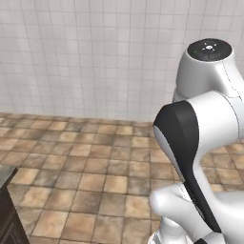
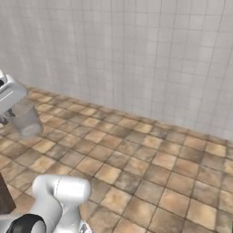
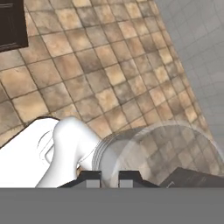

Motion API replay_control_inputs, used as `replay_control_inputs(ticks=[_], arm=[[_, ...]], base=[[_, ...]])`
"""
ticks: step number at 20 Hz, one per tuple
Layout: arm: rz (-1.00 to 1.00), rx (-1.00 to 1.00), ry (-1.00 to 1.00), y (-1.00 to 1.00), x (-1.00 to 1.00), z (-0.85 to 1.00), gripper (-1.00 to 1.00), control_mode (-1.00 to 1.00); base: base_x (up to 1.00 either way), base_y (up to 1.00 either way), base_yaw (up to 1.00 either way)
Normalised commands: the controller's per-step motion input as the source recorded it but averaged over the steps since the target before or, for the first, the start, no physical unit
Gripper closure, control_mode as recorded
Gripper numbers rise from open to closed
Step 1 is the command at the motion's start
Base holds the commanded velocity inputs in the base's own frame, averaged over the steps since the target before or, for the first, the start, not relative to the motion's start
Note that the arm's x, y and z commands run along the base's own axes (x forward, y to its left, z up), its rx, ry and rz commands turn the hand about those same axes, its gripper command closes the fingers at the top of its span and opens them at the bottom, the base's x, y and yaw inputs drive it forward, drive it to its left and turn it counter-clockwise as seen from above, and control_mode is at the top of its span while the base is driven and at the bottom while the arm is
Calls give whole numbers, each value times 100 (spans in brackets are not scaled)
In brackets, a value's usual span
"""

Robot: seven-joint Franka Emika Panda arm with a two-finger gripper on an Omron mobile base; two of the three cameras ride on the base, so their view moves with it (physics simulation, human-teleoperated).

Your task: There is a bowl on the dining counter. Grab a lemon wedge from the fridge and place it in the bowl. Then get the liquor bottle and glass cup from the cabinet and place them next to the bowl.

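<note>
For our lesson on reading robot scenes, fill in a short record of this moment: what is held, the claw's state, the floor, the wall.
held: glass cup, translucent, carried in the air above the floor
claw: claw shut on the cup's rim
floor: brown and tan stone tiles
wall: pale grey-white square tiles
dark unit: corner of a dark brown cabinet standing on the floor

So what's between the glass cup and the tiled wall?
Nothing but bare brown floor tiles. In the right base view the claw holds the glass cup up in the air, and floor runs from below it to the wall.
</note>
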Motion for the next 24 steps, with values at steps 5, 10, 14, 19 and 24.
replay_control_inputs(ticks=[5, 10, 14, 19, 24], arm=[[0, 0, 0, 0, 0, 0, 100, 100], [0, 0, 0, 0, 0, 0, 100, 100], [0, 0, 0, 0, 0, 0, 100, 100], [0, 0, 0, 0, 0, 0, 100, 100], [0, 0, 0, 0, 0, 0, 100, 100]], base=[[100, 0, 45], [100, 0, 52], [100, 0, 54], [100, 0, 55], [100, 0, 54]])
